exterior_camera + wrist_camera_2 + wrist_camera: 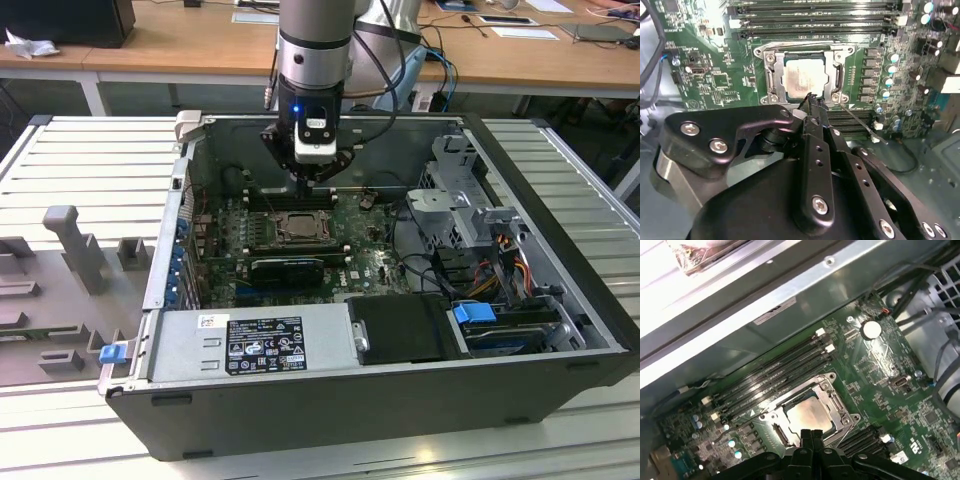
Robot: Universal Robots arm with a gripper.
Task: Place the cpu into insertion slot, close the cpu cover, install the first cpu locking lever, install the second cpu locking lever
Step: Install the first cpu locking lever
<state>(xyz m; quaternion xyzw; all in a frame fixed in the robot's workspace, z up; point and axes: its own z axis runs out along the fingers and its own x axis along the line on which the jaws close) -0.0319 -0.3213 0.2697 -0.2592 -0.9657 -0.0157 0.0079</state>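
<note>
Your claw [810, 97] is closed and empty; the cpu [805, 75] sits in the insertion slot [762, 52] just beyond its tips, framed by the cpu cover [774, 80]. Expect a light, rigid, fragile chip: hold opposite edges only.

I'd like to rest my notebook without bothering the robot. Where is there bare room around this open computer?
The slatted tabletop is bare on the exterior view's right of the case, and on its left between the grey fixtures and the wooden desk. Inside is crowded: the jaws hang by the cpu, memory slots line both its sides, cables fill the drive corner.
</note>
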